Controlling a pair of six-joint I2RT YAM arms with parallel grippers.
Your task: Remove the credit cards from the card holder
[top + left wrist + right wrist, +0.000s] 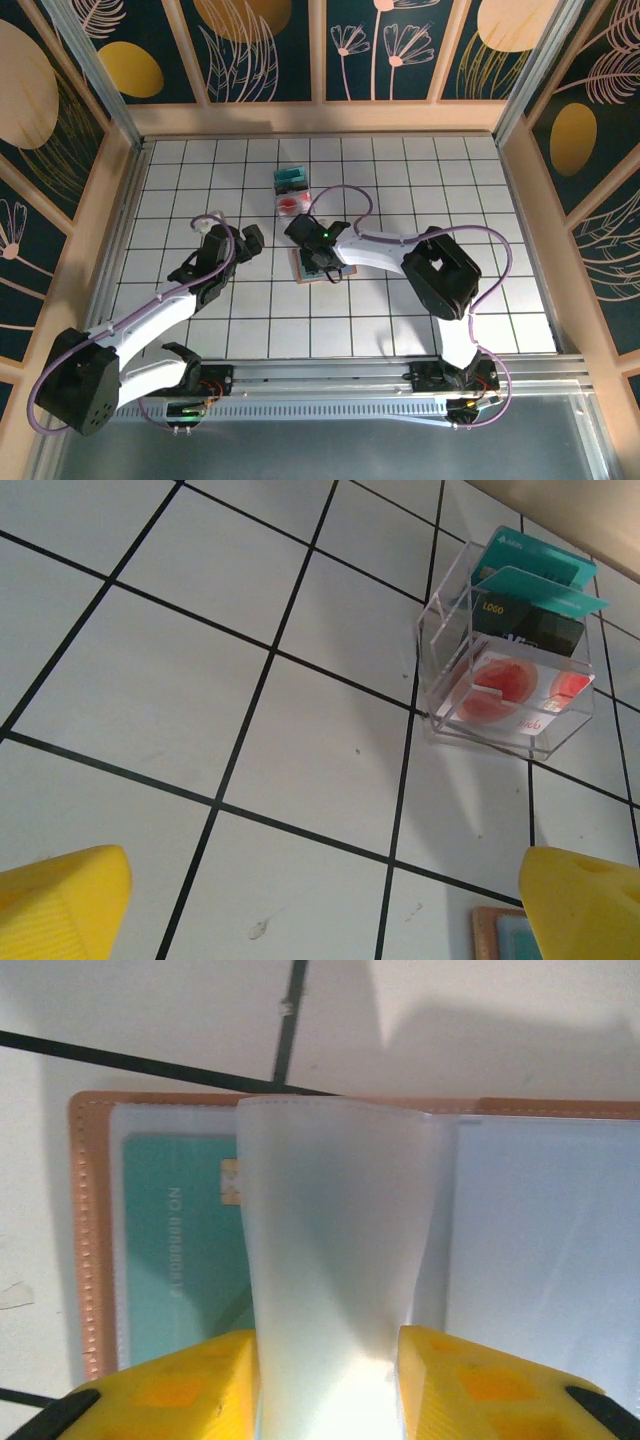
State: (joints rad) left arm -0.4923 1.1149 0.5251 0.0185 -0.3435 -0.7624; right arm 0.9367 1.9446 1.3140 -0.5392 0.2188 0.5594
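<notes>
The card holder (pixel 85 1240) lies open on the tiled floor, tan border around clear sleeves. A teal credit card (pixel 175 1250) sits in its left pocket. One translucent sleeve page (pixel 335 1210) stands up from the middle, between the yellow fingers (pixel 180 1385) of my right gripper (pixel 328 1380). From above, the right gripper (pixel 318 262) sits right over the card holder (pixel 301 272). My left gripper (pixel 245 240) hovers open to the left of it, nothing between its fingers (pixel 60 900). A corner of the card holder (pixel 500 935) appears at the bottom of the left wrist view.
A small clear box (pixel 292 190) with teal and red cards stands just behind the card holder, also seen as the clear box (pixel 510 640) in the left wrist view. Wooden walls (pixel 120 200) fence the tiled floor on three sides.
</notes>
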